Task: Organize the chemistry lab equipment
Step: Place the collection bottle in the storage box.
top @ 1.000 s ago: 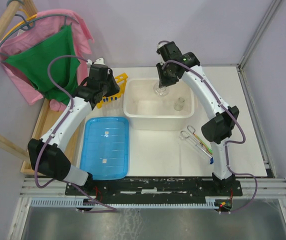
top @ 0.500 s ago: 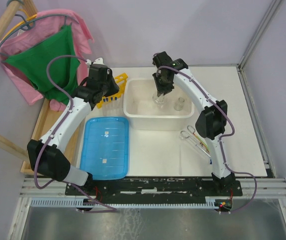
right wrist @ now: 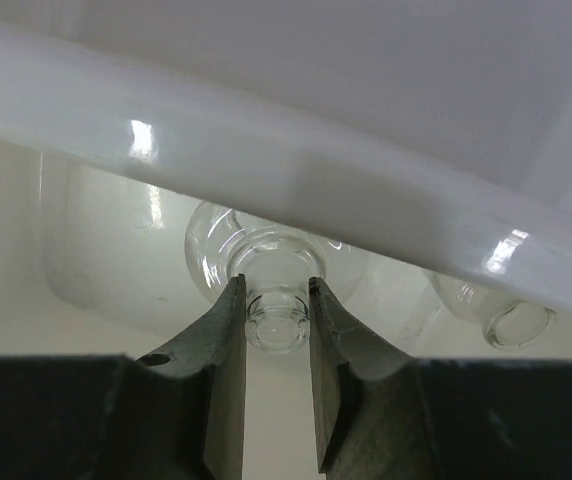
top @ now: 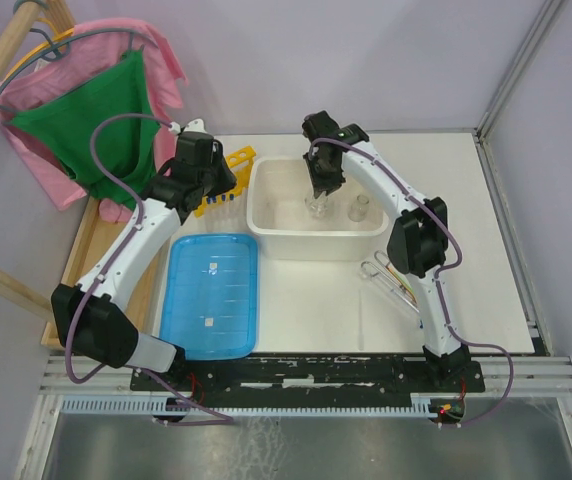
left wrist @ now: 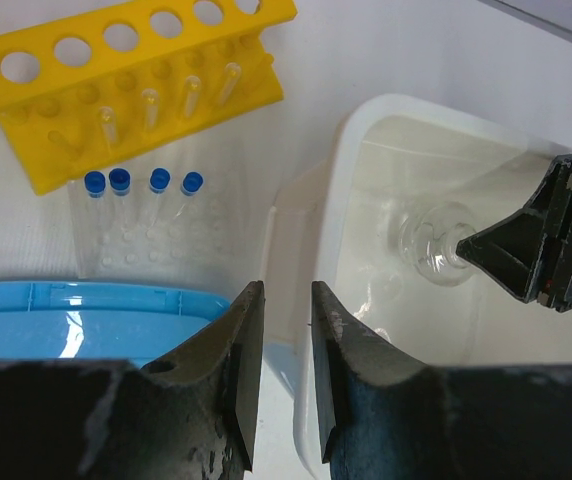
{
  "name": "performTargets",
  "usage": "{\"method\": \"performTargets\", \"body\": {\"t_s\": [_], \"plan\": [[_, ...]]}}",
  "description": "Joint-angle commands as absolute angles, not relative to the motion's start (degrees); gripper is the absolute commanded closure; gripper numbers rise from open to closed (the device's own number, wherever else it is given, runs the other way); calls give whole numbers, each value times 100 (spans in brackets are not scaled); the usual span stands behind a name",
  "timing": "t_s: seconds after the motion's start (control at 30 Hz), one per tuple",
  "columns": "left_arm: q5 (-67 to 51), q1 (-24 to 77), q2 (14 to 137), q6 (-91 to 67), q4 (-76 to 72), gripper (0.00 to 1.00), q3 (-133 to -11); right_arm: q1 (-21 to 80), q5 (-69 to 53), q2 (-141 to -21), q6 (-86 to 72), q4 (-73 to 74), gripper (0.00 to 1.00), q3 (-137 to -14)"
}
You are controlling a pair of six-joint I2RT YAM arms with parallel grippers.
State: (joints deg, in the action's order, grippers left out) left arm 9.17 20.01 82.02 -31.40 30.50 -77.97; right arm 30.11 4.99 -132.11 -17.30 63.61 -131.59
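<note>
Right wrist gives you the best look. Your right gripper [right wrist: 275, 300] has both fingers pinched on the neck of a small clear flask [right wrist: 211, 245]. The round bulb is down inside the white tub [right wrist: 266, 150], close to one wall. A second flask [right wrist: 506, 318] is in the same tub just off to the side, not touching the first. From the top camera, the gripped one is around the middle of the tub and the other is toward the tub's right half.

Your left gripper [left wrist: 284, 300] hangs over the tub's left wall, fingers a little apart with nothing between them. Past it, the yellow rack [left wrist: 136, 60] is on the table [left wrist: 366, 50] left of the tub, with a few clear tubes in its holes. Four blue-capped tubes [left wrist: 159, 181] sit in a row just in front of the rack. Honestly, I can't tell if they're lying flat or stuck in something clear.

The blue lid [top: 211, 295] lies flat in front of the tub's left end. The tongs [top: 381, 270] and rods [top: 411, 292] lie together on the table off the tub's near right corner.
</note>
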Motion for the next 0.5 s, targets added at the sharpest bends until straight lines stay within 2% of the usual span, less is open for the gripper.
{"method": "performTargets", "body": {"t_s": [0.0,0.27,0.47], "plan": [[1079,2022,7969,-3083,2952,67,-7770,3020,632,-13247,-1763,6109,99,-13122],[1082,2022,7931,-3088,2955,67,-7708,3048,713,-13296,-1744,6030,96,-12899],[1065,2025,7918,-3094,2955,67,-7690,3055,813,-13250,-1725,6012,85,-12884]]}}
